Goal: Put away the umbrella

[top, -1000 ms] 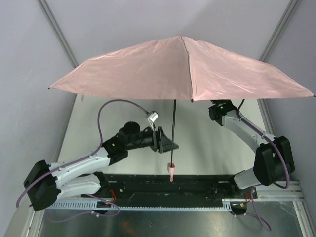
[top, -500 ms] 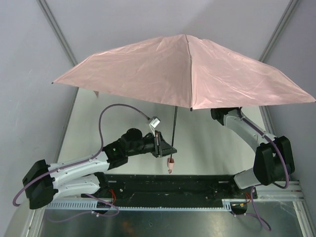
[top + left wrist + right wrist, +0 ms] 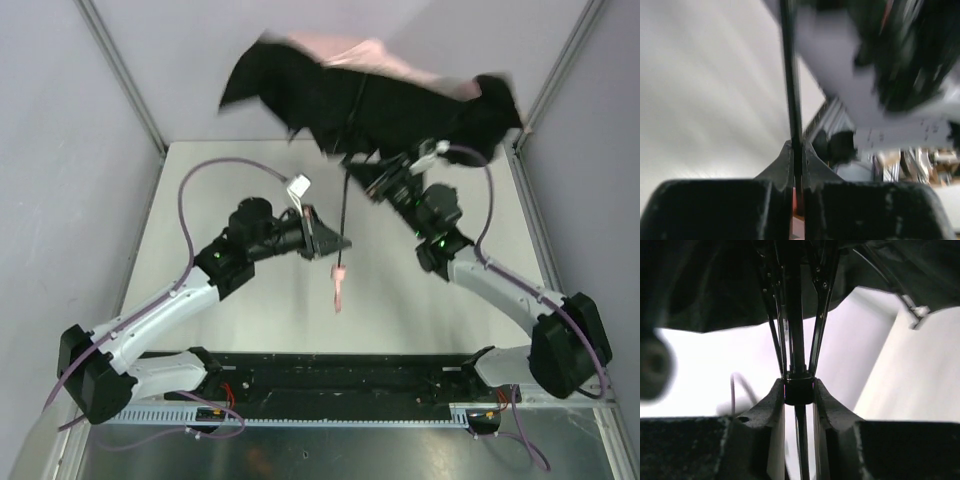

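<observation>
Gripping the umbrella with both arms above the table. Left gripper is pinched tight on the thin dark shaft, with the pink handle hanging just below it. Right gripper, higher on the shaft, clamps the dark sliding collar beneath the ribs. Beyond its fingertips spreads the half-folded canopy, dark underside showing.
</observation>
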You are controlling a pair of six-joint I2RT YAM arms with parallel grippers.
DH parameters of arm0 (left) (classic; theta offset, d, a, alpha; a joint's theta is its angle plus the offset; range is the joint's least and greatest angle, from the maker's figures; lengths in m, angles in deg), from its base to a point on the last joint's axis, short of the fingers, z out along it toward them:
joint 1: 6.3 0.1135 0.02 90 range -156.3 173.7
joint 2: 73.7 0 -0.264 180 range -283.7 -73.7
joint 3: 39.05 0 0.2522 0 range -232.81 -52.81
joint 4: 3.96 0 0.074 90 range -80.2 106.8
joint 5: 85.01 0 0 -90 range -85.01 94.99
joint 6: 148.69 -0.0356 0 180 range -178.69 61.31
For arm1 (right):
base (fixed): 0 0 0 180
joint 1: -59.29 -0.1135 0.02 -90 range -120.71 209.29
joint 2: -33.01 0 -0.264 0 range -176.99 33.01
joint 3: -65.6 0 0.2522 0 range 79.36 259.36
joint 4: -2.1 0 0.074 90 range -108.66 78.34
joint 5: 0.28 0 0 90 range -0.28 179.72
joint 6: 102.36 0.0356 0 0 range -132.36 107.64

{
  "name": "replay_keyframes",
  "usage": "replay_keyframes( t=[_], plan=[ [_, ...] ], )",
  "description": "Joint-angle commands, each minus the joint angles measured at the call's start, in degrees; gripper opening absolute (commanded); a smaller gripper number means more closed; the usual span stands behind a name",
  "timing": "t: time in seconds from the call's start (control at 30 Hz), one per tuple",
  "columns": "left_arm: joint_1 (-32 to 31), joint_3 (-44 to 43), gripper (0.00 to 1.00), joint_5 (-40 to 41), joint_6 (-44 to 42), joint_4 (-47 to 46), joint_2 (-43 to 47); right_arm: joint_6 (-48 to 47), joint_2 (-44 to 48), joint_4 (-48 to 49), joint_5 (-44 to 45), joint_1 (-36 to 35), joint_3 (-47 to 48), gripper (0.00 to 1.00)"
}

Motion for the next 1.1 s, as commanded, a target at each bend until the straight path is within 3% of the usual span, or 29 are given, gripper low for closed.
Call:
replay_keyframes(
  t=[0.0,0.13,0.47,0.53,0.67,0.8,0.9,1.07],
  plan=[
    [3.63,-6.73,0.0,6.98,1.03,-13.57,-0.1,0.99,9.01,-4.81,-4.59,-12.36,-8.92,0.0],
    [3.38,-4.18,0.0,4.78,1.6,-14.37,1.88,1.65,13.26,-4.75,-1.78,-14.19,-13.4,0.0],
    [-0.59,7.61,0.0,5.77,3.71,-16.46,7.13,3.53,11.93,-2.5,-1.37,-12.79,-17.19,0.0],
    [-0.71,8.76,0.12,4.02,3.43,-16.99,6.78,3.18,12.16,-3.23,-1.0,-11.93,-17.97,0.0],
    [-0.82,11.62,0.55,0.07,1.84,-17.64,6.82,3.38,13.78,-4.9,-1.5,-8.87,-19.68,0.0],
    [-0.84,15.97,0.78,-2.49,-0.18,-17.82,10.55,3.39,15.79,-5.88,-2.58,-5.61,-20.31,0.0],
    [-0.75,19.55,0.86,-3.38,-1.03,-17.79,16.8,4.0,16.7,-5.66,-3.48,-3.63,-20.32,0.0],
    [0.25,25.06,0.89,-1.57,-0.76,-14.43,31.26,4.04,16.8,-4.3,-3.18,-3.13,-20.15,0.0]
  ],
)
